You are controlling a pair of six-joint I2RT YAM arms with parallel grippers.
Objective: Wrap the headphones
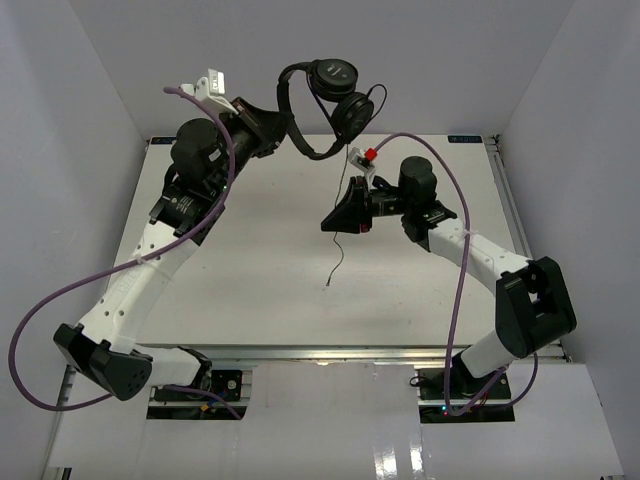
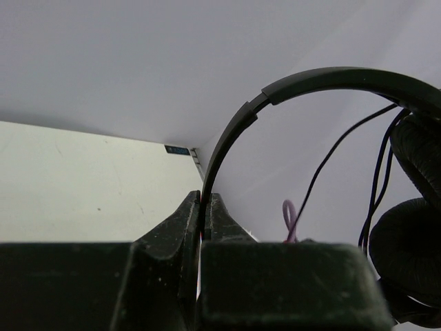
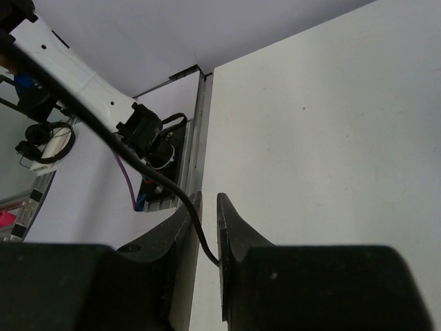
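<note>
The left fingers [image 2: 204, 207] are clenched on the thin headband [image 2: 310, 79] of the headphones [image 1: 335, 95], pinching it edge-on near the middle of its arc. From overhead, they hold the headphones in the air at 12 o'clock, above the far edge of the counter [image 1: 250, 290]. The headband there forms a C that opens toward 3 o'clock. The grip is on its 9 o'clock side, and the two round earcups [image 1: 350, 115] sit one above the other at the open side. In the left wrist view the earcups hang at 3 o'clock of the fingers, dark and padded, with thin strands of the cord [image 3: 202, 238] running past them.

The right fingers [image 3: 208, 203] are closed down on that cord, which passes through the narrow slot between their tips. From overhead, these fingers hover near the middle of the counter, at 5 o'clock from the headphones and well apart from the left fingers. Below the grip, the loose tail of the cord trails toward 6 o'clock and ends low over the counter. Whether its tip touches the surface cannot be told. Above the grip, the cord rises toward the earcups and loops briefly at 3 o'clock of them.

A purple cable [image 1: 45, 310] sags in a wide bow beside the left arm [image 1: 150, 260] at 8 o'clock.
</note>
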